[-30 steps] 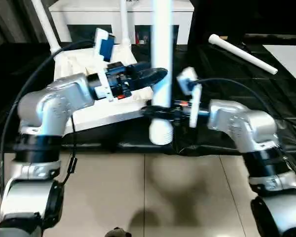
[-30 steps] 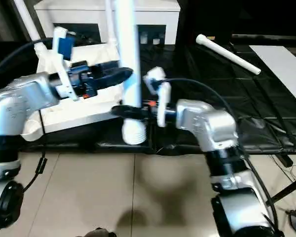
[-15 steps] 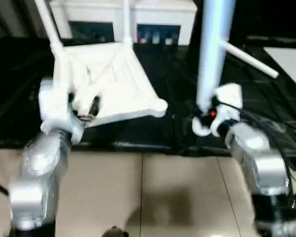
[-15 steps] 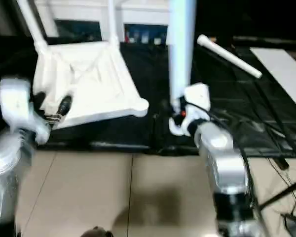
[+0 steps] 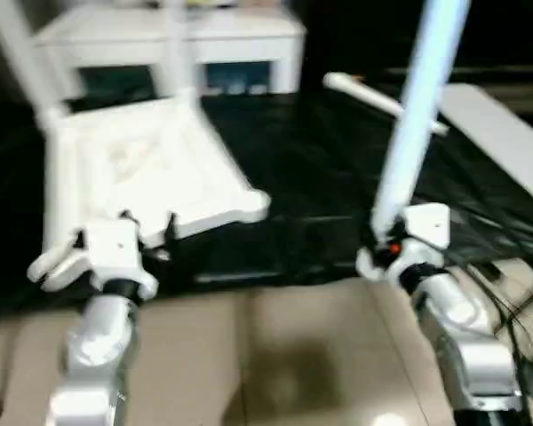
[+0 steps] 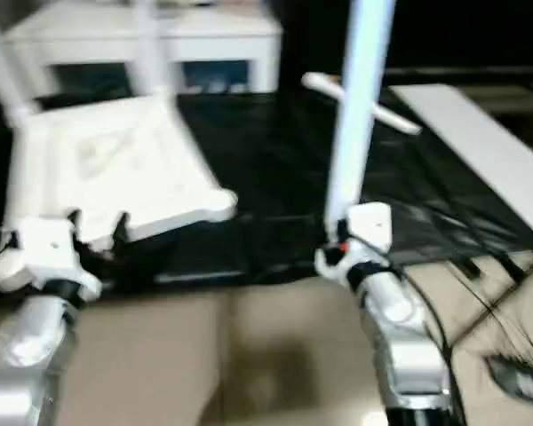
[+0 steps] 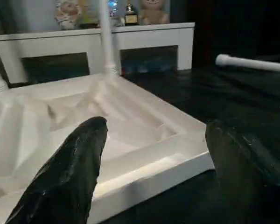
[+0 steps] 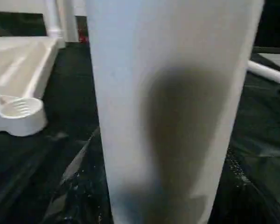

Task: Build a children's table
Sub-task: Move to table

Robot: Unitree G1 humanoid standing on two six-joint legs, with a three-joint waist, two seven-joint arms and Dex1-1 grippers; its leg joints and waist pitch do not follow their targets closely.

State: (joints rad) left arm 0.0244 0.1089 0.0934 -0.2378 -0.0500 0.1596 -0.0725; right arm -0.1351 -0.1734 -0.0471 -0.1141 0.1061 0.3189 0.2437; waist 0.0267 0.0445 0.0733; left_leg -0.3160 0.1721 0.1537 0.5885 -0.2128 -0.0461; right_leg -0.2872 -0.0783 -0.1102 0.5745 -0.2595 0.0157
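The white tabletop (image 5: 133,173) lies upside down on the black mat, ribbed underside up. Two legs stand screwed into its far corners, one (image 5: 18,53) at the left and one (image 5: 175,44) further right. Its near right corner socket (image 5: 251,206) is empty. My right gripper (image 5: 384,251) is shut on a third leg (image 5: 416,115), holding it nearly upright, top leaning right, off to the right of the tabletop. In the right wrist view this leg (image 8: 172,107) is close up. My left gripper (image 7: 156,125) is open and holds nothing, at the tabletop's near left edge (image 5: 148,224).
A fourth leg (image 5: 377,99) lies on the mat at the back right. The white cabinet (image 5: 240,31) stands behind the tabletop. A white board (image 5: 502,133) lies at the right. Cables (image 5: 524,293) trail beside my right arm. Beige floor (image 5: 266,355) is nearest me.
My left gripper has let go of the leg and drawn back to the tabletop's near left edge. My right gripper has carried the leg rightwards, away from the tabletop. The camera has also shifted.
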